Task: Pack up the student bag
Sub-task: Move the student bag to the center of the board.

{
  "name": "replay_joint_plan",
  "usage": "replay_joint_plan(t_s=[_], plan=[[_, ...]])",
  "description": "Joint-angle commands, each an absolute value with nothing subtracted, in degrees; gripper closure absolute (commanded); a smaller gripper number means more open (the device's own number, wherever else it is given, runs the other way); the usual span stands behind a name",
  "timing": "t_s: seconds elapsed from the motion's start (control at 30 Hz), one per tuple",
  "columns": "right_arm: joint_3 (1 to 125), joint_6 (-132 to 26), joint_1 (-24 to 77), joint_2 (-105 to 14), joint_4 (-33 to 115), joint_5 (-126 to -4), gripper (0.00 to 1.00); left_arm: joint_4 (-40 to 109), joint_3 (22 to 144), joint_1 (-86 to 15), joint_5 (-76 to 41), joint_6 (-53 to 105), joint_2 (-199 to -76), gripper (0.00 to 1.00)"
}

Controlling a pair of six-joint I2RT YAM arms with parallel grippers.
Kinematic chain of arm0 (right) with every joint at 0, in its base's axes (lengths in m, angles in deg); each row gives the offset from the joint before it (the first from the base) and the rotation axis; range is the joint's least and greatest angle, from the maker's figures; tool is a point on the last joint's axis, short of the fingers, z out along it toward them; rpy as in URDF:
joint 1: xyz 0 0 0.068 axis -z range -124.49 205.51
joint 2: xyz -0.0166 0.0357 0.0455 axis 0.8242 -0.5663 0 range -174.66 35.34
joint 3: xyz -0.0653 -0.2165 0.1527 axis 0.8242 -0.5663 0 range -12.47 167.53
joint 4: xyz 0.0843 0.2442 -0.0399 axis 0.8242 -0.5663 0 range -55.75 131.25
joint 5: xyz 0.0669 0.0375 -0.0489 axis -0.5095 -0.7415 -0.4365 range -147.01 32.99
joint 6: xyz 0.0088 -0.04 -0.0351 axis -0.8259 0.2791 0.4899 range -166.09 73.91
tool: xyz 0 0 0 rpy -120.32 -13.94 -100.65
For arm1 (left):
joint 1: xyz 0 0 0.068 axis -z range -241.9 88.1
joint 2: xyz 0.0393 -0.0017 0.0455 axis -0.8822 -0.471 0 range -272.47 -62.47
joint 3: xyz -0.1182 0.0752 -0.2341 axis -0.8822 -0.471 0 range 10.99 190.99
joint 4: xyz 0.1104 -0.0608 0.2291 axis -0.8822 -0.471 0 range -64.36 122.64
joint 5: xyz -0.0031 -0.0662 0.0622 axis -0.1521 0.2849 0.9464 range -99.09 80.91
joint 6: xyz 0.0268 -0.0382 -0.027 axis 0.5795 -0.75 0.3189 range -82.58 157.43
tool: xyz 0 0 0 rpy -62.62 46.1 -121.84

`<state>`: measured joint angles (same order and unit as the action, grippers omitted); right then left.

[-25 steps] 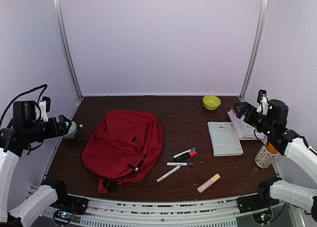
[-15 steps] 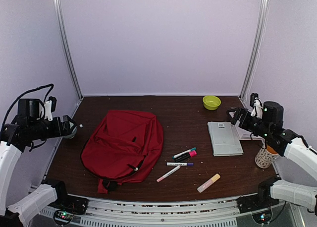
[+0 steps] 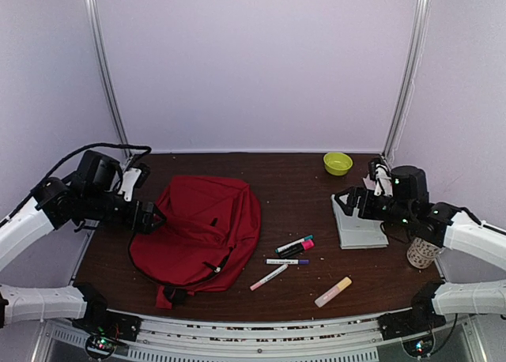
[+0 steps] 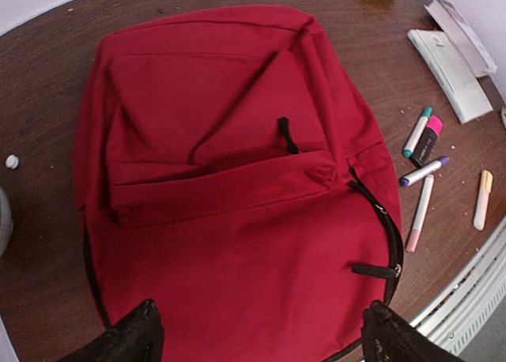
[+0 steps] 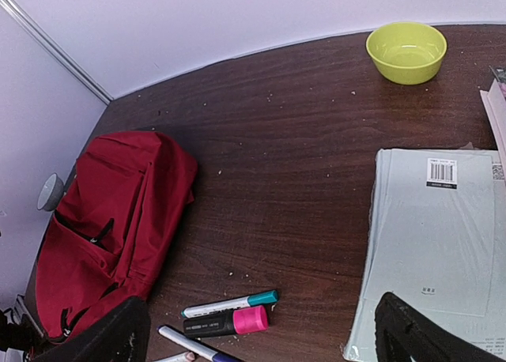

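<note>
Although both arms hang over the table (image 3: 316, 180), you have packed nothing so far, as much as the pictures show. The student bag (image 3: 198, 231) lies flat on the left half of the table and looks thin and empty. I judge that its main zipper is closed, but I cannot say for sure whether the front pocket is a little open. Your left gripper (image 3: 152, 218) is at the left edge of the bag with the fingers spread wide and nothing between them. In the left wrist view the two fingertips frame the bag and, as far as I see, do not touch it. Your right gripper (image 3: 342, 203) is also wide open and empty, above the left edge of the pale notebook (image 3: 360, 224) on the right side. All the things to pack are outside the bag: the notebook, four markers (image 3: 299, 248) lying close together just right of the bag, and a pale orange highlighter (image 3: 333, 292) closer to the near edge. A green bowl (image 3: 337, 163) stands at the far side and a patterned cup (image 3: 423, 253) at the right edge; whether these belong in the bag I cannot tell. So the whole work is left for you: open the bag, put the things in, and close it.
</note>
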<state>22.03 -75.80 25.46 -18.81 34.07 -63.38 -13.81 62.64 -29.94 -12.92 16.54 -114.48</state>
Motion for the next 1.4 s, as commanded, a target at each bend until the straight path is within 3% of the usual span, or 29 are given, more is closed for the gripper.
replay_joint_plan(t_s=[0.0,0.37,1.13,1.37], plan=[[24.68,-74.59,23.30,-19.81,32.79,-59.64,0.00,-8.51,65.91,-22.42,-10.72,15.57,-119.04,0.13],[23.05,-74.00,19.45,-21.74,33.42,-56.72,0.00,-1.46,65.49,-6.37,-6.29,14.81,-129.08,0.14],[23.26,-73.11,18.68,-22.39,30.98,-54.74,0.00,-1.94,81.03,0.48,-1.20,13.15,-153.66,0.15],[23.42,-73.16,18.68,-22.66,30.78,-54.54,0.00,-4.34,85.34,1.87,2.72,12.73,-159.00,0.21]])
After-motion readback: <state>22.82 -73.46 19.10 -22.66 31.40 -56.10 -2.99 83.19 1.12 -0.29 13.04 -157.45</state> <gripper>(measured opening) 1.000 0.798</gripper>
